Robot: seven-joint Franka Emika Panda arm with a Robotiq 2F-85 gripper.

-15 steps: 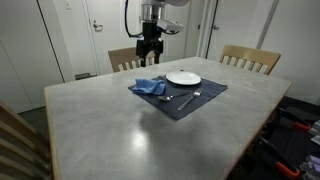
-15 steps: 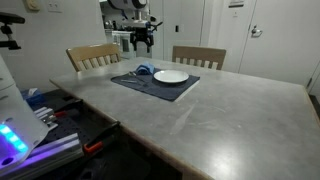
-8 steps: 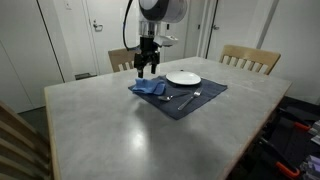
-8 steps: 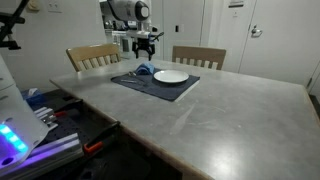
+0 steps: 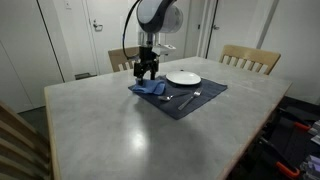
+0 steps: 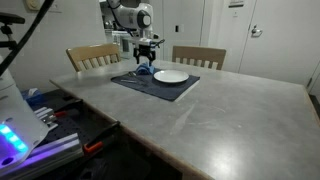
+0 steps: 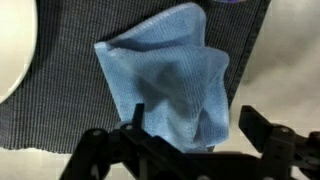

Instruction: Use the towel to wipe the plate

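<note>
A crumpled blue towel (image 5: pixel 149 87) lies on the far-left part of a dark placemat (image 5: pixel 190 101), beside a white plate (image 5: pixel 183 78). In the other exterior view the towel (image 6: pixel 144 72) lies just left of the plate (image 6: pixel 170 76). My gripper (image 5: pixel 146 72) hangs open just above the towel, fingers pointing down. In the wrist view the towel (image 7: pixel 165 80) fills the centre, with the open gripper (image 7: pixel 190 128) straddling its lower edge, and the plate (image 7: pixel 15 45) shows at the left edge.
A fork (image 5: pixel 189 97) lies on the placemat in front of the plate. The mat sits on a grey table (image 5: pixel 120 130). Two wooden chairs (image 5: pixel 248 59) stand behind the table, with white doors beyond them.
My gripper has come down from well above the table to just over the towel, still open. Towel and plate have not moved.
</note>
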